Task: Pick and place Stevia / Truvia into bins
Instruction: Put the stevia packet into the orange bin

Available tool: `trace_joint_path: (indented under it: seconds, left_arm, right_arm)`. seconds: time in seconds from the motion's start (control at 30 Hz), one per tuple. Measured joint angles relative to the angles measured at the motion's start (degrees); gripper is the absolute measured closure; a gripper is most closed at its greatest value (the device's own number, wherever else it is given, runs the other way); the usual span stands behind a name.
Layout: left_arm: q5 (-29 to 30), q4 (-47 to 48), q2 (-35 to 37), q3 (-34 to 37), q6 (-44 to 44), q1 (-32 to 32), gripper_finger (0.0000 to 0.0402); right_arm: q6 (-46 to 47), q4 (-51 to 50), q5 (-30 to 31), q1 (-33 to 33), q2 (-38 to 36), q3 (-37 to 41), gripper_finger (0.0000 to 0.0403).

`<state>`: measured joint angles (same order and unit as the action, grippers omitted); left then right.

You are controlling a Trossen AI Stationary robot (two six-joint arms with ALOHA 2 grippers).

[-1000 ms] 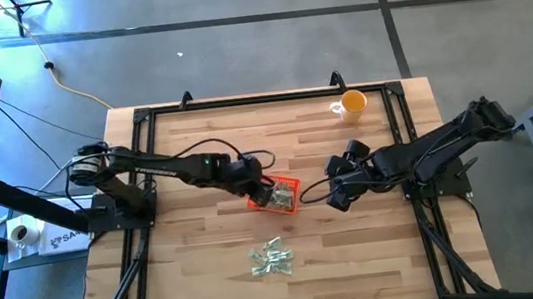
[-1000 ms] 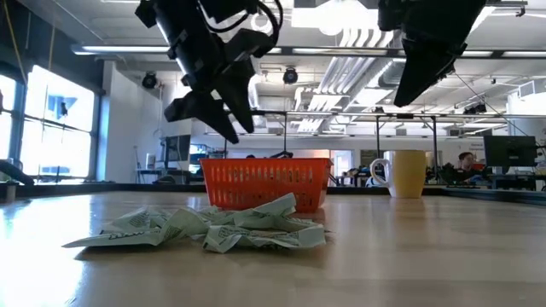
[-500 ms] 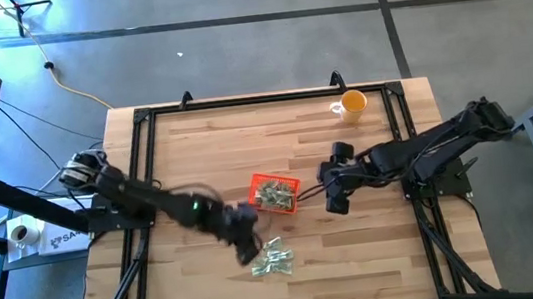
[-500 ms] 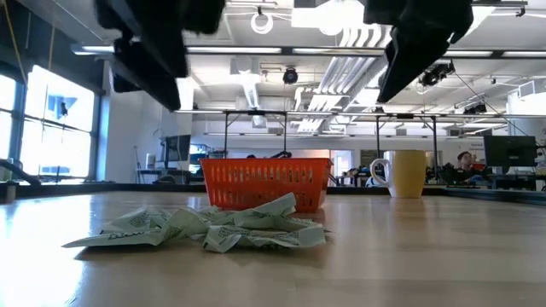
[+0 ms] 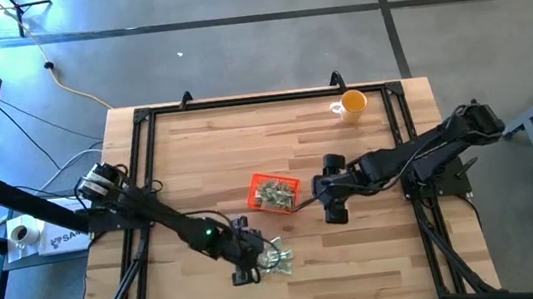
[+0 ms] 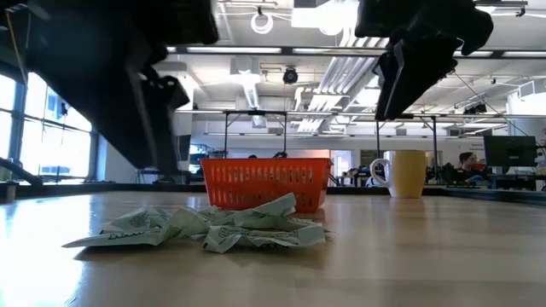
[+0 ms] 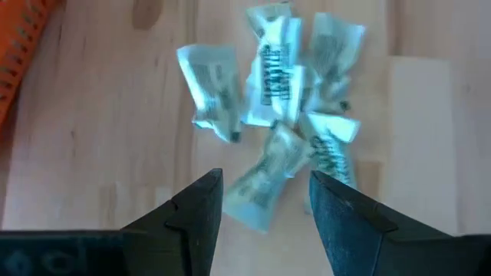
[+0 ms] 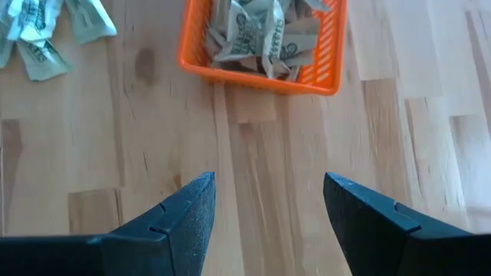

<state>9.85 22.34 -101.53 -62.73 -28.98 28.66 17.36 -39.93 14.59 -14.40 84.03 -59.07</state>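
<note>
On the tabletop (image 5: 388, 246), loose Stevia packets (image 5: 277, 258) lie before the tray (image 5: 274, 193), which holds more packets; a cup (image 5: 353, 104) stands behind, rightward.

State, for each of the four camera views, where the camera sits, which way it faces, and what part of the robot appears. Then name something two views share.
High: overhead, facing down; both arms, tray, packets.
Low: table height, facing level; cup behind.
Left wrist: above packets; open left gripper.
Right wrist: faces tray; open right gripper.
Shared: all four show the tray.
</note>
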Motion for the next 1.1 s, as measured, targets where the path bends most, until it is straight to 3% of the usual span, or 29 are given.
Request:
trace_joint_path:
  seconds: [0.33,0.6,0.77,1.0,1.1]
  left_arm:
    - [-5.37,-0.25,-1.92,0.23,6.74,-0.66,0.0172]
    - [-4.61,0.76,-4.78,0.26,7.26,-1.82,0.0177]
    - [-4.75,2.27,-5.28,0.04,8.21,-2.75,0.0235]
    - [-5.24,9.94,-5.53,-2.59,7.66,-3.75,0.0376]
    - [-4.86,19.88,-4.94,-5.38,7.66,-3.93,0.0375]
  right_arm:
    - [2.23,0.16,3.82,-1.96,0.0,-0.02,0.0169]
    - [4.04,0.06,4.23,-1.94,0.0,-0.01,0.0169]
    - [5.35,-0.15,4.37,-1.94,0.0,-0.02,0.0169]
    - [5.77,-2.43,4.7,-2.18,-0.48,-0.02,0.0169]
    - [6.79,-5.26,7.3,-3.42,-2.44,-0.02,0.0169]
